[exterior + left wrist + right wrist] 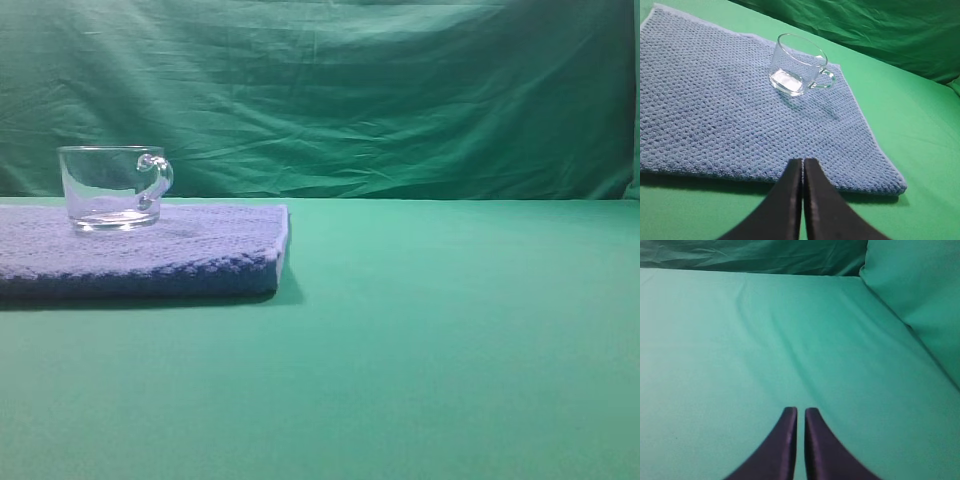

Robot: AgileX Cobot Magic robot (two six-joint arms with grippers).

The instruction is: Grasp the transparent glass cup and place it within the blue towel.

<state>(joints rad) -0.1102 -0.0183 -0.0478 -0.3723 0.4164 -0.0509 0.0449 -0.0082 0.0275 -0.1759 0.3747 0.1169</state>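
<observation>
The transparent glass cup (112,187) stands upright on the blue towel (190,250) at the left of the exterior view, handle to the right. In the left wrist view the cup (797,65) sits near the far edge of the towel (715,110). My left gripper (803,161) is shut and empty, over the towel's near edge, well short of the cup. My right gripper (800,410) is shut and empty over bare green cloth. Neither gripper shows in the exterior view.
A green cloth covers the table (450,330) and hangs as a wrinkled backdrop (350,90). In the right wrist view the cloth rises in a fold (920,295) at the right.
</observation>
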